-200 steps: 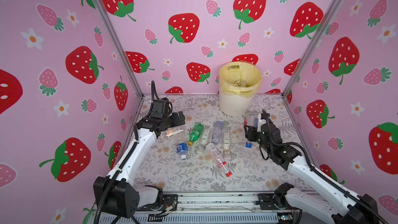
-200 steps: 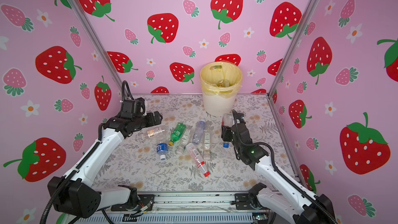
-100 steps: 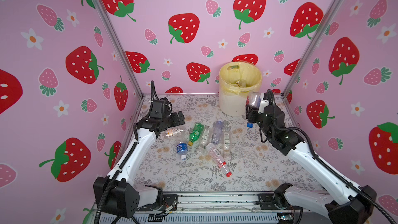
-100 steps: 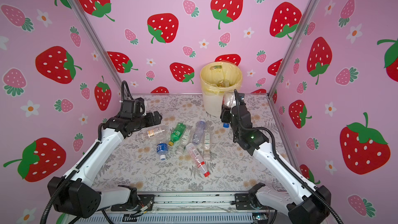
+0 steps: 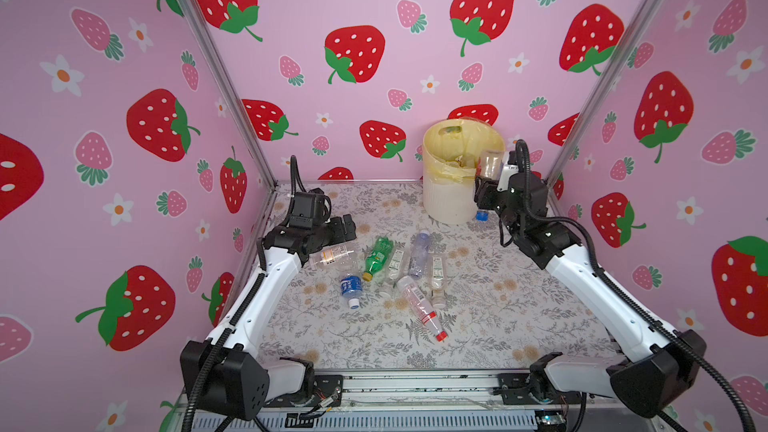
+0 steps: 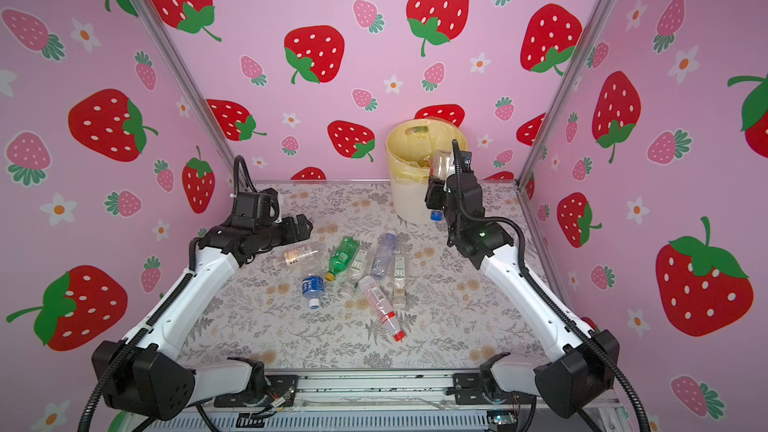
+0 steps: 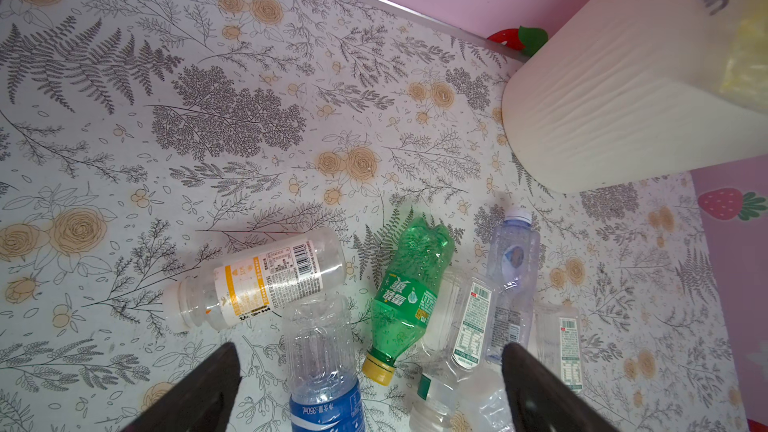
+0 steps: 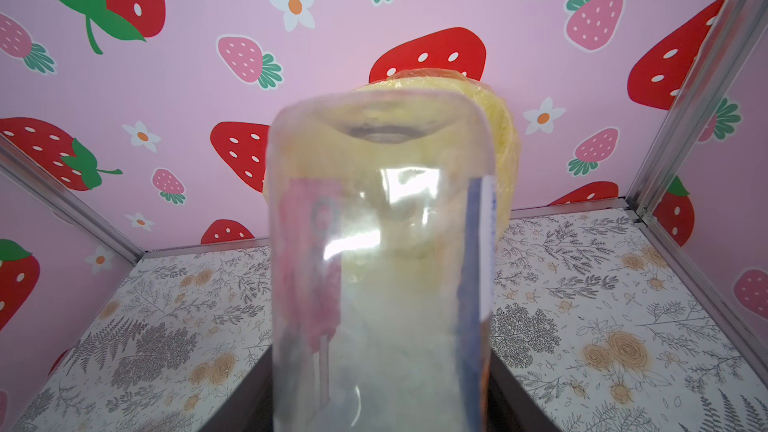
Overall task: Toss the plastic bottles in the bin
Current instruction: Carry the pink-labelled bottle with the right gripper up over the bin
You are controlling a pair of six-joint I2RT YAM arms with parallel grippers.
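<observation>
Over the last second the right end effector has been raised from well above the table to the rim of the round cream-white ribbed plastic bin, which is lined with a translucent yellow bag liner. The left arm has not been moved.

The right end effector is closed around a small clear plastic bottle. The bottle is held upended, with its blue cap pointing down and its base up. In both top views the bottle is seen against the right edge of the bin's rim. Whether it is already over the opening cannot be told.

The left end effector is held wide open and empty above the floral-patterned table. Beneath it the remaining bottles lie close together, among them a green plastic bottle, a clear bottle with a yellow-and-white label and a clear red-capped bottle.

If the held bottle is released here, it may well strike the rim and drop outside, because it sits so close to the edge. The loose liner could also be snagged, or the light bin nudged by the wrist.
</observation>
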